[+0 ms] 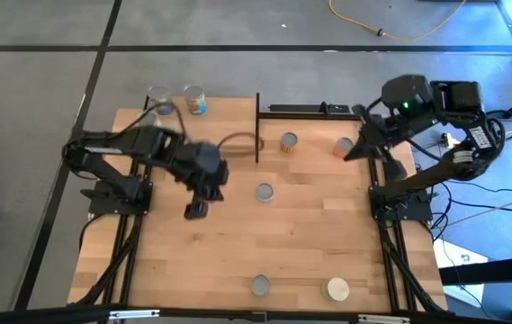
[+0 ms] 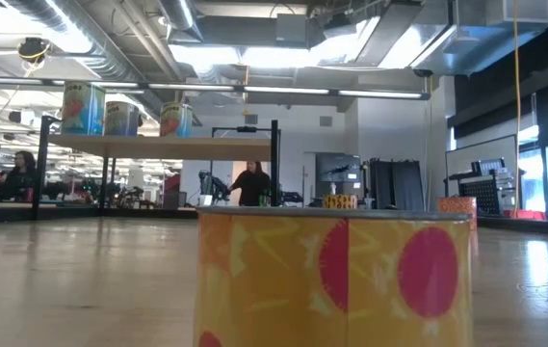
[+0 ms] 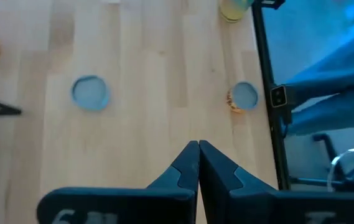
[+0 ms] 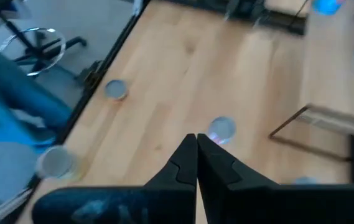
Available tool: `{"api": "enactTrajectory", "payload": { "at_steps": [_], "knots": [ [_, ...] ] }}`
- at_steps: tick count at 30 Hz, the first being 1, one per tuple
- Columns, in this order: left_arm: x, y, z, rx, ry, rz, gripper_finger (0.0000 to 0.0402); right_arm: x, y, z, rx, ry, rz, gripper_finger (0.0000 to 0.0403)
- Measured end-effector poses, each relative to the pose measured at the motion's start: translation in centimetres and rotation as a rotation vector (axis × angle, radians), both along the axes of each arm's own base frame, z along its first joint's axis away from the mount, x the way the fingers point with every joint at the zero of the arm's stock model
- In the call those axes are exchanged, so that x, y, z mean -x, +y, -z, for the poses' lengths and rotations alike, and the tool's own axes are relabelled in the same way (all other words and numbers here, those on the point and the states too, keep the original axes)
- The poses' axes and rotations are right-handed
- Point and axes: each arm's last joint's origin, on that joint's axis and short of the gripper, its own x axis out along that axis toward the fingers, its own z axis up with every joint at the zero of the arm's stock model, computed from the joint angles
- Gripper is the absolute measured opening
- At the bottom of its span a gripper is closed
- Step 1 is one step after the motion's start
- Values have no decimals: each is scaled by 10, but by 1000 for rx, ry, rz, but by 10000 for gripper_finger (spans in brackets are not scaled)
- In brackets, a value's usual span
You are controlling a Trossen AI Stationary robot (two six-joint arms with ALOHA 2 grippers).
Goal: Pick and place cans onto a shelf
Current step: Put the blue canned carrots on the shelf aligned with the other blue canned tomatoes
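Three cans [image 1: 193, 99] stand on the shelf [image 1: 238, 142] at the table's far left; the low view shows three cans there [image 2: 119, 118]. Loose cans stand upright on the table: one in the middle [image 1: 264, 192], two farther back [image 1: 289, 141], one of them red-sided [image 1: 344, 146], and two near the front edge [image 1: 260, 285]. My left gripper [image 1: 197, 209] is shut and empty, just in front of the shelf [image 3: 198, 149]. My right gripper [image 1: 350, 155] is shut and empty beside the red-sided can [image 4: 195, 140].
The shelf's black post [image 1: 257, 126] stands between the shelf and the far cans. A yellow can with red dots [image 2: 331, 280] fills the low view's foreground. A cream-topped can [image 1: 337, 289] is at the front right. People stand in the room behind the table [image 2: 252, 183].
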Motion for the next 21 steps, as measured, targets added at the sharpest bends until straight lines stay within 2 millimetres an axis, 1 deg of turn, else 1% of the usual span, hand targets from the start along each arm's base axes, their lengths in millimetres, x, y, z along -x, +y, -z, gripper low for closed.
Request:
{"api": "enactTrajectory", "payload": {
  "at_steps": [2, 5, 8, 13, 17, 21],
  "knots": [
    [2, -14, 0, -31, -13, 2, 0, 7, 7, 10, -24, 41, -18, 7],
    [7, -31, 0, -74, -23, -17, 0, 17, 19, 26, -66, 115, -57, 4],
    [12, -46, 0, -93, -32, -15, 0, 21, 33, 45, -120, 223, -67, 4],
    [21, -68, -1, -108, -45, 2, 0, 13, 50, 78, -201, 439, 26, 7],
    [27, -81, -1, -108, -55, -12, 0, 1, 55, 103, -243, 584, 135, 20],
    [33, -91, -1, -105, -66, -36, 0, -5, 57, 125, -275, 693, 224, 28]
  ]
}}
